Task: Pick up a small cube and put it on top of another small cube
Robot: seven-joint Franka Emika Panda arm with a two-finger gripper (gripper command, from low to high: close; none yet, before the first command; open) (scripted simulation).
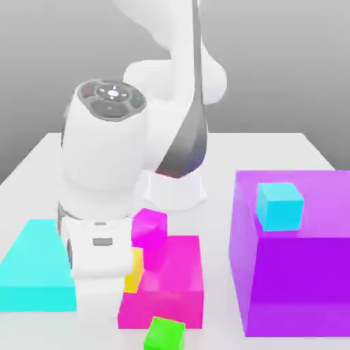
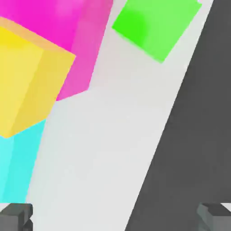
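The small green cube (image 1: 165, 335) sits on the white tabletop (image 1: 219, 154) close to the near edge in the exterior view, just in front of the low magenta block (image 1: 171, 287) and seemingly a little apart from it, though the gap is hard to judge there. In the hand view the green cube (image 2: 155, 25) lies flat on the pale surface, beside the magenta block's side wall (image 2: 85, 49), with bare tabletop between them.

The gripper (image 2: 115, 216) hangs above the table with its jaws spread wide and nothing between them; its two dark fingertips (image 2: 16, 216) stand at the opposite corners of the hand view, the left one over bare white surface, the right one over the dark grey floor. In the exterior view the arm's bulky white wrist (image 1: 102, 178) leans down over the blocks, and the fingers themselves are hidden behind it.

A small yellow cube (image 1: 135, 270) rests on the magenta block at its edge toward the exterior view's left, partly covered by the arm. A small magenta cube (image 1: 149, 229) stands at the block's far corner. A flat cyan block (image 1: 37, 266) lies near the table's edge at the exterior view's left. A large purple block (image 1: 294, 256) fills the corner at the exterior view's right, with a small cyan cube (image 1: 279, 205) on its top.

The tabletop is plain matte white; beyond it the room is an even grey, and past the table's edge in the hand view the floor (image 2: 198, 135) is dark grey.
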